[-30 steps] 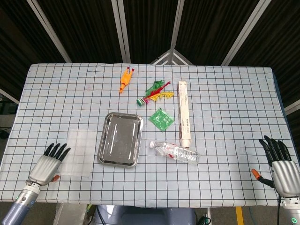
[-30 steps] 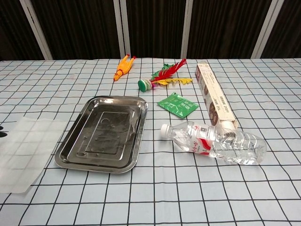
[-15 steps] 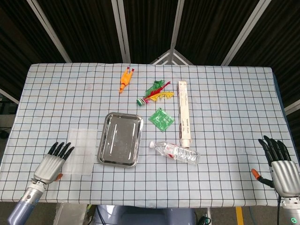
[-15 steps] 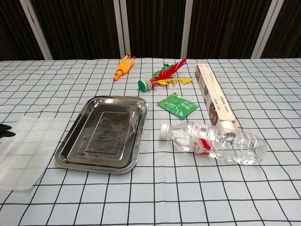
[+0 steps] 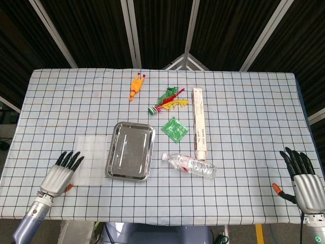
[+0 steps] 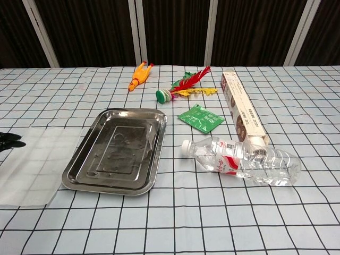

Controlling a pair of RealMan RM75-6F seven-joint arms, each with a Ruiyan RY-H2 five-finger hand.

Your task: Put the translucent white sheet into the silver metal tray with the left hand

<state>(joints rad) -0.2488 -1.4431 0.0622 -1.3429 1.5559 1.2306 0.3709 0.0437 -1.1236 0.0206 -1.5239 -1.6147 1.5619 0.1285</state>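
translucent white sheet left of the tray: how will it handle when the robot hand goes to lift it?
The thin translucent white sheet lies flat with the checked tablecloth showing through, so it is probably light and floppy. With no raised edge visible, the left robot hand may slide it rather than lift it. It may droop over the silver metal tray rim.

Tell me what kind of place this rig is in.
Probably a lab or test cell set up for tabletop manipulation: a table under a grid-checked cloth, dark slatted panels behind it, and unrelated props laid out, such as a silver metal tray, a plastic bottle and a rubber chicken toy.
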